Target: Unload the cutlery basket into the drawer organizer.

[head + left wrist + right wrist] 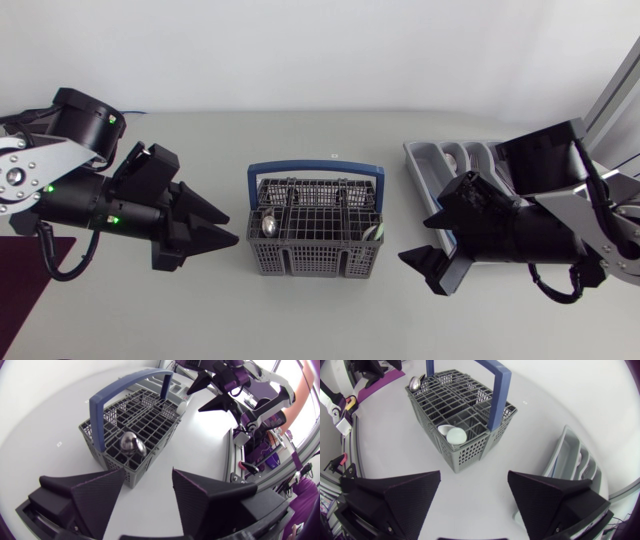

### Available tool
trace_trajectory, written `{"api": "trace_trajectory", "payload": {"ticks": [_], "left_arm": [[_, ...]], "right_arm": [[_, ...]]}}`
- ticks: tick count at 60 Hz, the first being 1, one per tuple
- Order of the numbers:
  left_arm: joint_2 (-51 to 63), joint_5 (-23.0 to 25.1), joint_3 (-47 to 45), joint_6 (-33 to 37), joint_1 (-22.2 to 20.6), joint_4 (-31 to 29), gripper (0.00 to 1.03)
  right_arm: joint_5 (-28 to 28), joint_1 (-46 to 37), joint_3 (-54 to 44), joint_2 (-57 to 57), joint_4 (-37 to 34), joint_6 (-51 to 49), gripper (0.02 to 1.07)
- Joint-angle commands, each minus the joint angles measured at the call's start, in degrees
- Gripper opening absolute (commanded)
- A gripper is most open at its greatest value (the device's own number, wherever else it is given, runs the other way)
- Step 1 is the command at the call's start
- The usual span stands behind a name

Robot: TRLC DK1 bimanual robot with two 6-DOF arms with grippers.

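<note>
The grey cutlery basket [313,240] with its blue handle [312,168] stands mid-table. A metal spoon [268,226] sticks up in its left end, and a pale spoon [372,232] in its right end. My left gripper [233,227] is open just left of the basket, empty; in the left wrist view the metal spoon [131,444] lies ahead of its open fingers [95,497]. My right gripper [418,240] is open to the right of the basket, also empty, with the pale spoon [455,436] ahead of it. The grey drawer organizer [432,158] lies at the back right, partly under my right arm.
A dark purple mat [25,272] lies at the table's front left under my left arm. In the right wrist view the organizer [568,457] sits beside the right gripper [475,490], away from the basket [465,410].
</note>
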Motion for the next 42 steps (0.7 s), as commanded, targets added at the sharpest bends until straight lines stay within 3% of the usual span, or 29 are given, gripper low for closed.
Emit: {"api": "trace_trajectory", "payload": {"ticks": [1, 22, 42], "left_arm": [[-0.2, 0.11, 3.14, -3.95, -1.59, -1.15, 0.97], [6.04, -5.51, 7.71, -11.95, -6.86, -1.15, 0.96], [11.76, -8.59, 10.52, -14.58, -7.3, -0.45, 0.87]], "right_arm": [[-0.3, 0.35, 0.03, -0.88, -1.66, 2.09, 1.03], [-0.38, 1.32, 0.12, -1.67, -2.98, 3.32, 1.03], [-0.38, 2.28, 0.29, -2.99, -3.68, 4.55, 1.03]]}}
